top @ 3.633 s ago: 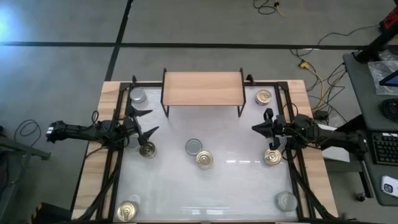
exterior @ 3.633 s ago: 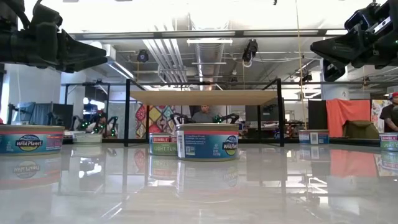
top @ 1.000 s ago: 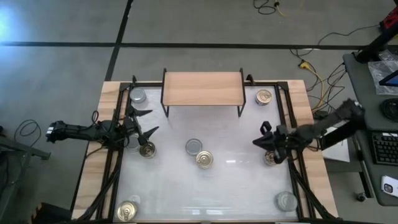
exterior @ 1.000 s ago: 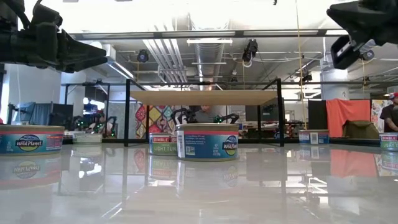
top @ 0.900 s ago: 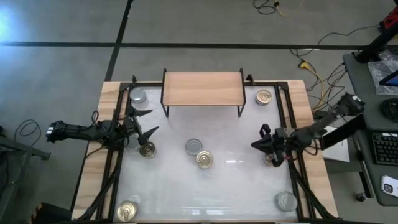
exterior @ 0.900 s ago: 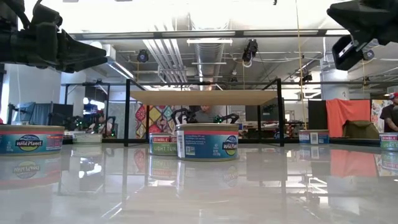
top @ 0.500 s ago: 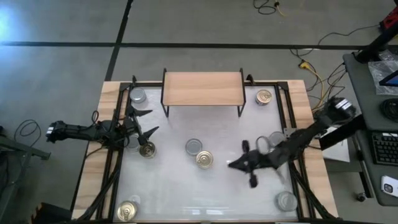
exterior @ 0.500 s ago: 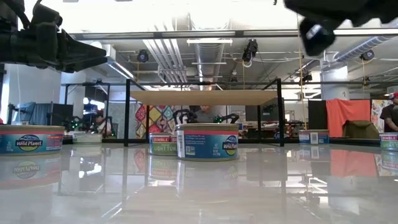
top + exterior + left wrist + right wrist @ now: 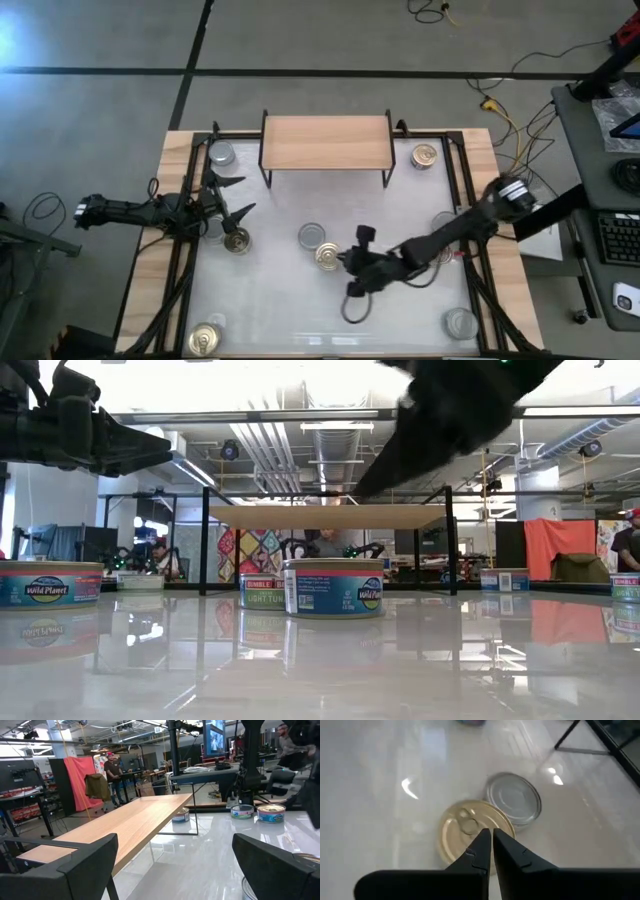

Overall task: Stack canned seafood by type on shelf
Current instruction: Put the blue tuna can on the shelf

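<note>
High view: the shelf (image 9: pixel 325 141), a light wood plank on thin black legs, stands at twelve o'clock on the glossy white worktop (image 9: pixel 280 300), which has a pale wood rim and a black tube frame inside it. Short round tins lie scattered over the surface. At the centre a gold-topped tin (image 9: pixel 327 256) with a ring pull touches a dull silver-topped tin (image 9: pixel 311 236) at its eleven o'clock. Another gold tin (image 9: pixel 424 155) sits at two o'clock and a silver one (image 9: pixel 221 154) at ten o'clock, each beside the shelf. A gold tin (image 9: pixel 205 338) rests at seven o'clock, a silver one (image 9: pixel 459 322) at five o'clock, and one more gold tin (image 9: pixel 236 240) at nine o'clock.

The right end effector (image 9: pixel 352 260), fingers pressed together with nothing between them, reaches in to hover just at three o'clock of the central gold tin. The left end effector (image 9: pixel 232 197), jaws wide apart and empty, waits at nine o'clock above the tin there.

Low view shows teal and red paper labels on the tin walls, mirrored in the shiny worktop. Beyond it is an open workshop with ceiling ducts, an orange drape and people at benches.
</note>
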{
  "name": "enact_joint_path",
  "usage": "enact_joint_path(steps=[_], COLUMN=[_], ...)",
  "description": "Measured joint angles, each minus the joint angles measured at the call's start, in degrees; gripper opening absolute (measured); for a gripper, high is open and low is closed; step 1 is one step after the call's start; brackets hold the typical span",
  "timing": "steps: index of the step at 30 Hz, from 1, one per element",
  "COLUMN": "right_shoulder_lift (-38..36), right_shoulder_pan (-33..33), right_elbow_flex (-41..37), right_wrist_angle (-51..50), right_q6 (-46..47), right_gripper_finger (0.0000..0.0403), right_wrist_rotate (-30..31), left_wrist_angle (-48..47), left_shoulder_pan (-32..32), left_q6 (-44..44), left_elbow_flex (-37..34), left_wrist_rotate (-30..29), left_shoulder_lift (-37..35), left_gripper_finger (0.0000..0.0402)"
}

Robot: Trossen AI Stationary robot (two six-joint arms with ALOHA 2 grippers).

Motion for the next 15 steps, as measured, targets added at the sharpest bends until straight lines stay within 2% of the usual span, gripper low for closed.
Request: enact_joint_path(steps=[3,7,9,11,15], right_shoulder_lift=[3.95,7.91,9.16,9.48,9.52], right_shoulder_pan=[-1.87,-2.83,-2.68,-2.54,-2.28], right_elbow_flex=[3.74,7.20,7.99,8.05,8.20], right_wrist_angle=[-5.82,-13.45,-13.73,-13.52,-12.24], right_q6=[0.34,3.36,3.76,3.84,6.60], right_gripper_finger=[0.0013,0.0013,0.0013,0.0013,0.0013], right_wrist_rotate=[-0.04,-0.02,-0.27,-2.44,-7.21], left_wrist_angle=[0.06,0.69,0.36,0.37,0.40], left_shoulder_pan=[0.00,0.01,0.01,0.01,0.01], left_q6=[2.89,24.28,30.72,33.91,33.93], left_elbow_flex=[0.00,0.01,-0.01,0.01,0.00], left_wrist_rotate=[-0.06,-0.87,-0.89,-0.91,-0.75], left_shoulder_lift=[0.00,-0.02,0.00,0.00,0.02], left_gripper_finger=[0.0377,0.0377,0.0377,0.0377,0.0377])
